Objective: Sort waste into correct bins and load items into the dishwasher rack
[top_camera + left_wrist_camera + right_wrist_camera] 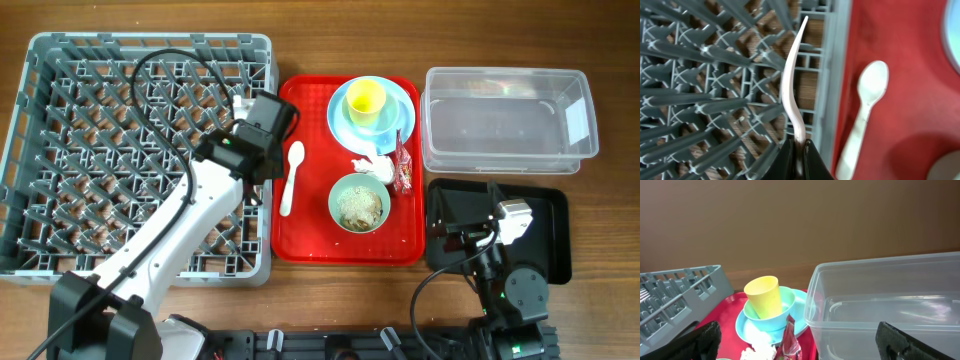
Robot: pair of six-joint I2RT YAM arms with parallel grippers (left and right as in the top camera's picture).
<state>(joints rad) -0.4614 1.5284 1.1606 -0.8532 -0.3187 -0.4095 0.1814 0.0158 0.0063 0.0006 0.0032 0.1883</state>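
Note:
My left gripper is shut on the white fork, held edge-on over the right side of the grey dishwasher rack. The white spoon lies on the red tray. The yellow cup sits in the pale blue-white bowl on the blue plate. The napkin and wrapper lie beside the mint-green bowl, which holds crumbs. My right gripper is open and empty.
The clear tub stands at the back right. The black tray lies in front of it, under my right arm. The rack's corner shows at the left of the right wrist view.

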